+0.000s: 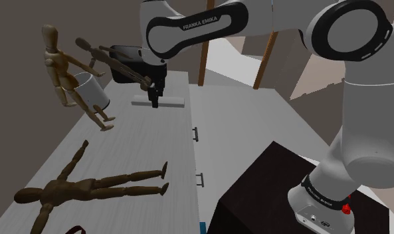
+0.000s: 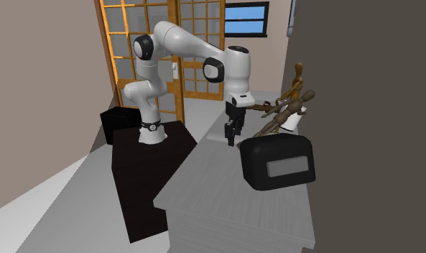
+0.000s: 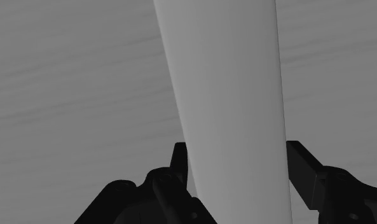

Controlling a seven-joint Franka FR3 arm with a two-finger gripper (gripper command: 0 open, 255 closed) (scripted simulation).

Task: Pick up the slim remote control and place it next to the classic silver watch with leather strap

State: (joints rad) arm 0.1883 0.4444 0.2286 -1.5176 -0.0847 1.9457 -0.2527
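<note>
The slim remote (image 1: pixel 167 102) is a long pale grey slab lying flat on the grey counter (image 1: pixel 142 143) near its far end. My black gripper (image 1: pixel 155 100) points straight down onto it. In the wrist view the remote (image 3: pixel 225 76) runs lengthwise between the fingers, and both fingertips (image 3: pixel 180 159) press against its long edges, so the gripper (image 3: pixel 234 156) is shut on it. It still rests on the counter. In the second exterior view the gripper (image 2: pixel 231 136) hangs low over the counter's far part. A dark curved strap piece (image 1: pixel 74 230) peeks in at the shoulder view's bottom edge.
A light wooden mannequin (image 1: pixel 56 60) and a white cup (image 1: pixel 92 93) stand at the shoulder view's left of the gripper. A dark mannequin (image 1: pixel 115 61) leans just behind it. Another dark mannequin (image 1: pixel 89 186) lies flat on the near counter. A black boxy object (image 2: pixel 279 165) sits on the counter.
</note>
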